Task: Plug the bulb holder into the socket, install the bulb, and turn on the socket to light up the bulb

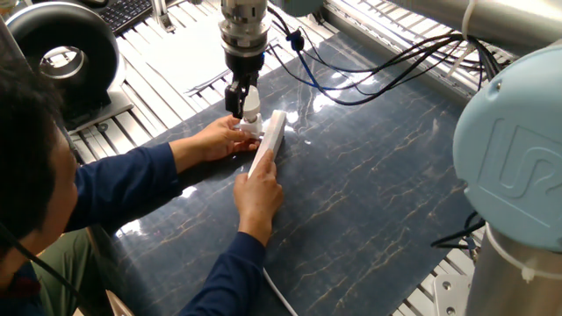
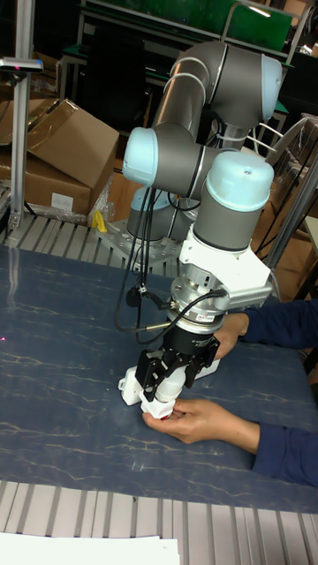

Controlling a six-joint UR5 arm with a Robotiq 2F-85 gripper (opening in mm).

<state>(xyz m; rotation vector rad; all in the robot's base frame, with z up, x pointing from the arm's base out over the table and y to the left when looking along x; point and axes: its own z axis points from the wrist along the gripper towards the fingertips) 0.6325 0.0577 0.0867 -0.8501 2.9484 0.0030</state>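
Hand (image 1: 243, 104) closed on bulb (image 1: 250, 104), poised over bulb holder (image 1: 252, 129) at far end of socket (image 1: 268, 143). Risk: tilted bulb cross-threads; person's fingers (image 1: 230, 133) beside holder, pinch likely.

The gripper (image 1: 245, 107) is pointed straight down from a vertical wrist, fingers closed on the bulb (image 1: 250, 104), while the arm is folded above it, elbow raised.
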